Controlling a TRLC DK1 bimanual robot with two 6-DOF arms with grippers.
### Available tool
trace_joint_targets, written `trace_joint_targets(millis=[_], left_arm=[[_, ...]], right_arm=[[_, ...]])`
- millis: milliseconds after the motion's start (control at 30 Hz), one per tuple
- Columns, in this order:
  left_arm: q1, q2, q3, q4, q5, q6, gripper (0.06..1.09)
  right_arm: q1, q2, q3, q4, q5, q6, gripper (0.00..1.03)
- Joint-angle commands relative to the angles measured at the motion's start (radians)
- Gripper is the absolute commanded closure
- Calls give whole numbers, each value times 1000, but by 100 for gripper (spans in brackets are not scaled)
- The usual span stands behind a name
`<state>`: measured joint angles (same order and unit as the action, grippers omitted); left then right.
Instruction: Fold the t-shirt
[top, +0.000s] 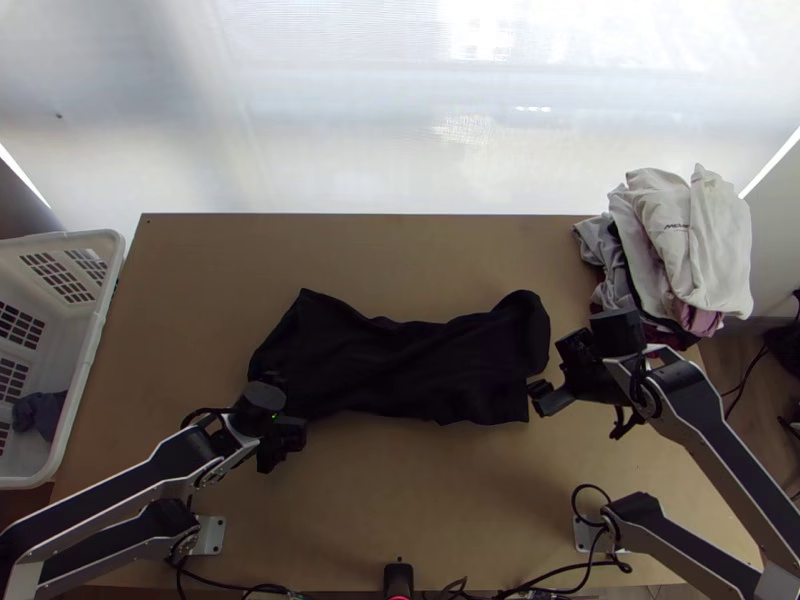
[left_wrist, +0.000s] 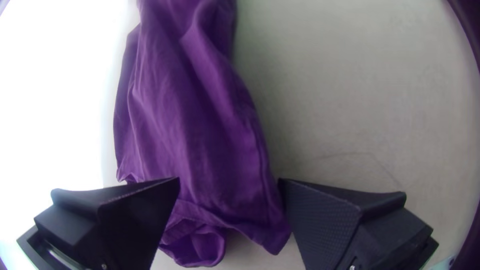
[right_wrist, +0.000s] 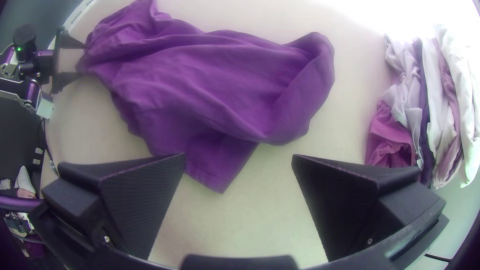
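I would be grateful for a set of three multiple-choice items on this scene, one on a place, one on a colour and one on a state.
1. Where on the table does the pile of clothes lie?
A. At the near left corner
B. At the far right corner
C. At the middle

2. What colour is the laundry basket?
A. White
B. Red
C. Green

3. How does the right pincer stand?
A. Shut on a sleeve
B. Shut on nothing
C. Open

1: B, as the top view shows the pile heaped over that corner.
2: A, as its rim and slotted walls are white in the top view.
3: C, as its two fingers stand wide apart in the right wrist view.
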<state>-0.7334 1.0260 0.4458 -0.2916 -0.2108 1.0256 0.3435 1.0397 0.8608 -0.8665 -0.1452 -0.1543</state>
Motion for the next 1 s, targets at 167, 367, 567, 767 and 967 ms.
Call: trace_joint_targets(millis=[167, 367, 567, 767, 967], left_arm=[[85, 13, 16, 28, -1, 57, 55], [94, 14, 31, 22, 1, 59, 86], [129, 8, 50, -4, 1, 57, 95], [198, -3, 99, -21, 5, 73, 95], [281, -3, 146, -35, 22, 80, 95]], right_arm=[[42, -15, -74, 31, 2, -11, 5], [43, 77, -80, 116, 9, -19, 5], [32, 220, -31, 225, 62, -24, 5], [19, 286, -14, 235, 62, -31, 5], [12, 168, -45, 187, 61, -34, 5]])
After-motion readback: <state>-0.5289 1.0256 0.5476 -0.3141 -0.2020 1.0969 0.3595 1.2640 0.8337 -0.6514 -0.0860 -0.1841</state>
